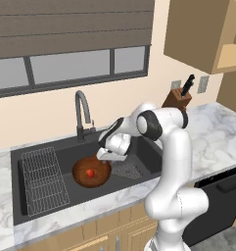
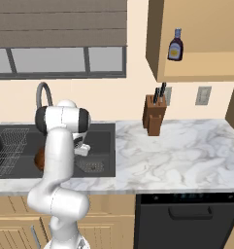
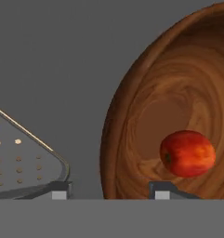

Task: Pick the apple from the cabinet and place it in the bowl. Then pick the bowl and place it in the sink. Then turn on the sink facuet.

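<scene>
The wooden bowl (image 1: 82, 180) rests on the floor of the dark sink (image 1: 65, 149), and the red apple (image 1: 90, 172) lies inside it. My gripper (image 1: 104, 158) hangs over the bowl's right rim. In the hand view the bowl (image 3: 178, 107) has the apple (image 3: 187, 153) in its hollow. My gripper (image 3: 111, 190) is open there, its two tips straddling the rim without touching it. The gooseneck faucet (image 1: 81, 105) stands behind the basin. The tan cabinet (image 2: 201, 39) hangs at the upper right. My arm hides most of the bowl (image 2: 40, 158) in the right base view.
A wire rack (image 1: 43, 179) fills the sink's left part and a perforated drain plate (image 1: 128, 170) lies right of the bowl. A knife block (image 2: 153, 114) stands on the marble counter (image 2: 176, 151). A dark bottle (image 2: 175, 44) is in the cabinet. A dishwasher front (image 2: 186, 219) sits below.
</scene>
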Robot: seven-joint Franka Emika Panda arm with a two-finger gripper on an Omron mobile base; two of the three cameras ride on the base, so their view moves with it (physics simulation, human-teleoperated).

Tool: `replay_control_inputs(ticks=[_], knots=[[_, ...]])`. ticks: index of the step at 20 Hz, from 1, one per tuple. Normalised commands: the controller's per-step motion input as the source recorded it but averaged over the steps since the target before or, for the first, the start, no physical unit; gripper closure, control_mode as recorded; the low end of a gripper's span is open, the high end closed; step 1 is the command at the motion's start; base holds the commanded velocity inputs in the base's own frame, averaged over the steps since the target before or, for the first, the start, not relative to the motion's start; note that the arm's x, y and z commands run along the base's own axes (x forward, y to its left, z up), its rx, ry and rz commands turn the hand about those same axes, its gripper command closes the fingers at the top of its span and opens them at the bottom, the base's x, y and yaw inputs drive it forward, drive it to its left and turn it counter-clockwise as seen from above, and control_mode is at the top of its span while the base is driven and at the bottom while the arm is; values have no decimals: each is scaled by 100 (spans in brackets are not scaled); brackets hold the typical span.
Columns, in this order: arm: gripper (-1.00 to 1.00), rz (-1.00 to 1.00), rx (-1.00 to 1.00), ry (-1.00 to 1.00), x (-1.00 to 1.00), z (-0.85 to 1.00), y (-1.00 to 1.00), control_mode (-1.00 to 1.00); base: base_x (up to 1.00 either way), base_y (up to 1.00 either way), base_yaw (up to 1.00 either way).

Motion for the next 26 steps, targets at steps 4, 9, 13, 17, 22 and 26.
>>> replay_control_inputs(ticks=[4, 9, 13, 17, 22, 26], knots=[[-100, -4, 1, 0, -19, 97, -2, -100, 0, 0, 0], [-100, -9, 6, 0, -17, 75, -13, -100, 0, 0, 0], [-100, 0, 19, 14, -2, 9, -13, -100, 0, 0, 0], [-100, -19, 52, 18, -18, 92, -41, -100, 0, 0, 0], [-100, -42, 57, 34, -14, 81, -17, -100, 0, 0, 0], [-100, -51, 41, 35, 0, 37, 7, -100, 0, 0, 0]])
